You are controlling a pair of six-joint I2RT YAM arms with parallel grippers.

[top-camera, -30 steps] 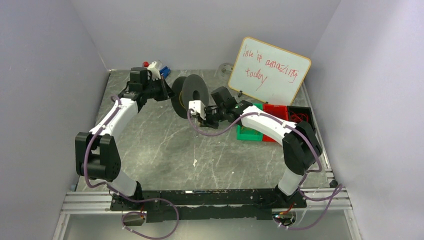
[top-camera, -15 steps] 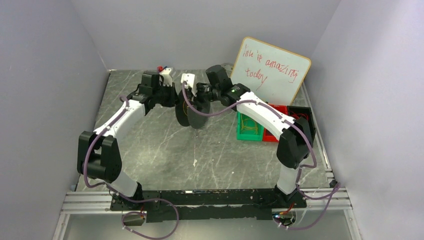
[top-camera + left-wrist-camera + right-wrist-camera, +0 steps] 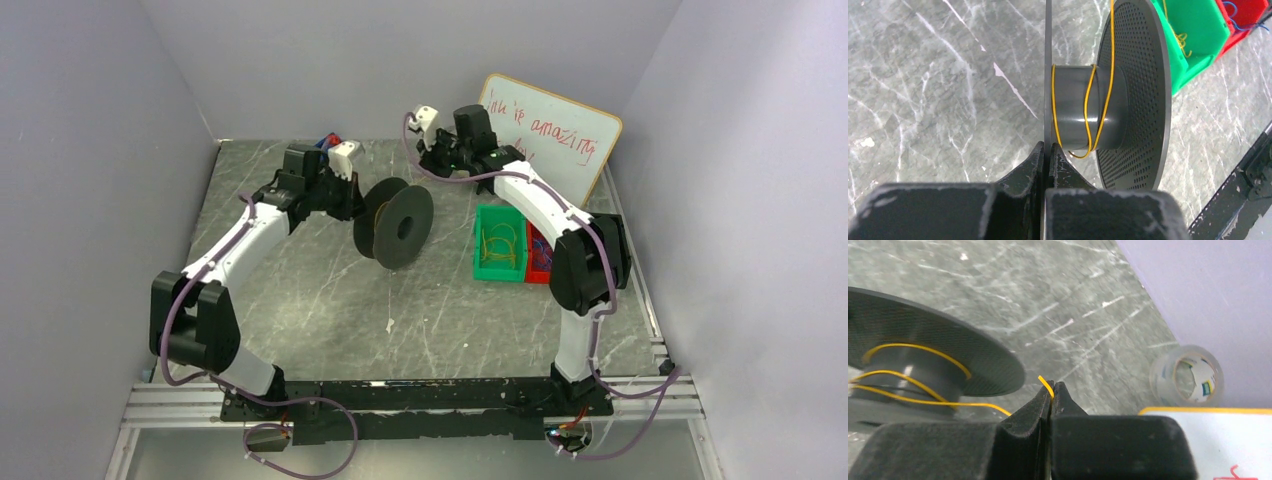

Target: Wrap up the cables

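- The left end effector (image 3: 1046, 148), pressed together, pinches the near flange of the black perforated plastic spool (image 3: 1135, 95).
- The right end effector (image 3: 1050, 390) nips the free end of the thin yellow cable (image 3: 1053, 102). From its tips the cable runs back to the spool's grey hub (image 3: 1073, 85), where a few turns lie.
- This looks like mid-winding; the next move calls for a taut circle around the hub.

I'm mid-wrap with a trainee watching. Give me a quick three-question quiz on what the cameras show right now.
1. True or false: the left claw clamps the spool by the rim of one flange.
2. The right claw pinches: A) the spool's hub, B) the yellow cable, C) nothing.
3. What colour is the bin holding loose yellow loops?
Key: 1 true; 2 B; 3 green.
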